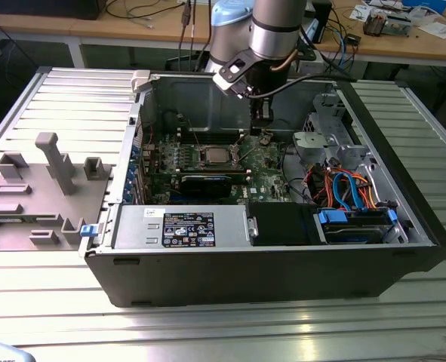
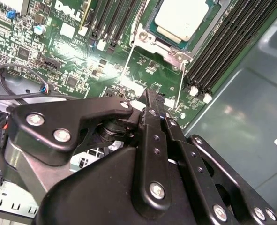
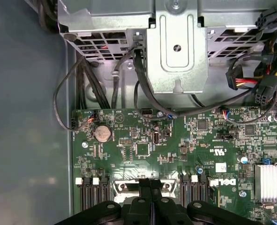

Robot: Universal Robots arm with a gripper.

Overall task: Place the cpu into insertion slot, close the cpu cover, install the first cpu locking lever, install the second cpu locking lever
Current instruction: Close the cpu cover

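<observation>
The cpu (image 2: 183, 18) lies flat in the insertion slot (image 1: 198, 160), its silver top up. The cpu cover (image 2: 159, 41) sits as a silvery frame around it. Two thin wire levers (image 2: 128, 63) (image 2: 181, 77) run out from the socket corners toward my fingers. My gripper (image 2: 151, 96) hovers just off the socket's edge with its black fingers pressed together and nothing visible between them. In the exterior view the gripper (image 1: 263, 134) hangs inside the case to the right of the cpu (image 1: 211, 156). The first wrist view has the gripper (image 3: 150, 183) above the green board.
Memory slots (image 2: 222, 42) flank the socket on both sides. A metal drive cage (image 3: 175, 47) with black cables stands past the board's edge. A long black card (image 1: 207, 183) and the power supply (image 1: 185, 226) lie nearer the case front. A grey fixture (image 1: 49, 166) sits outside on the exterior view's left.
</observation>
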